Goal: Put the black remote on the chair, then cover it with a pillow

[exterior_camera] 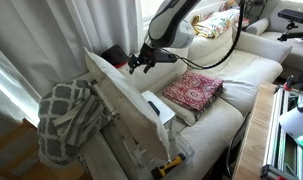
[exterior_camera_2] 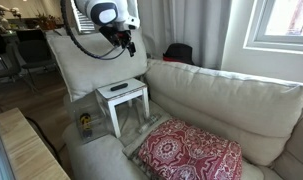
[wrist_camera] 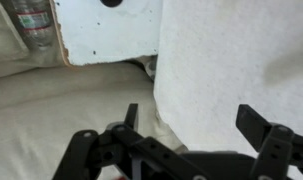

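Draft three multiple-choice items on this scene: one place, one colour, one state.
1. The black remote lies on: A the white stool; B the floor; C a windowsill.
2. The patterned cushion on the couch is: A blue; B red; C green.
3. The fingers are: A shut on the remote; B shut empty; C open.
Key: 1 A, it rests on the stool top in an exterior view; 2 B, red in both exterior views; 3 C, wrist view shows them spread apart.

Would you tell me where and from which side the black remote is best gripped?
Probably across its narrow width near mid-length, coming straight down: the black remote lies flat on the small white stool, both long edges exposed.
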### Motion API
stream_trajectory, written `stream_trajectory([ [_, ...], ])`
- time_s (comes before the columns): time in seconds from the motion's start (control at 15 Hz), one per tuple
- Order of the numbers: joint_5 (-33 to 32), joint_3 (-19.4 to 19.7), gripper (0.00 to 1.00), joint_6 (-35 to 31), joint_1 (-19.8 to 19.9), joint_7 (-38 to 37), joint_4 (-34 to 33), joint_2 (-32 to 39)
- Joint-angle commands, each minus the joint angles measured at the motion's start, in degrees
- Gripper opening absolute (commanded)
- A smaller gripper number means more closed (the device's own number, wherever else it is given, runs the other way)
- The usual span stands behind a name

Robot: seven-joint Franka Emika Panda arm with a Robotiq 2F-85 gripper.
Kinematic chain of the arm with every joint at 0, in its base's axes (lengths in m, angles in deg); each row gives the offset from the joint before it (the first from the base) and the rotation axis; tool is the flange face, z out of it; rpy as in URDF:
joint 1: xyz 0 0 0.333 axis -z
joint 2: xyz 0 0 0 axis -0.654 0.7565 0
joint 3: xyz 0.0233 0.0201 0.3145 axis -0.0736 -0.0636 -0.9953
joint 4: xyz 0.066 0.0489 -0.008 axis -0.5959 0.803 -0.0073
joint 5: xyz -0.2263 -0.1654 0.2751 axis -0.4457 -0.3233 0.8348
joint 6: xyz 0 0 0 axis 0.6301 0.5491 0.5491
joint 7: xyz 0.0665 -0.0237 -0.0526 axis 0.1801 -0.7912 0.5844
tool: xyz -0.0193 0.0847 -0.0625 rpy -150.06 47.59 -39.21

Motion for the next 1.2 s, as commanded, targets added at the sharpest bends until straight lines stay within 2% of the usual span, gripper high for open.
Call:
stream_trajectory([
  [0.0, 4.1, -3.8, 1.00, 4.3, 3.7, 2.3, -0.6, -5.8],
  [0.27, 7.9, -3.0, 1.00, 13.0, 1.5, 3.4, -2.4, -10.9],
  [0.6, 10.1, -0.2, 1.00, 21.5, -4.3, 3.8, -4.5, -13.5],
  [1.13, 7.3, 3.4, 1.00, 20.6, -13.5, 1.8, -4.6, -12.5],
])
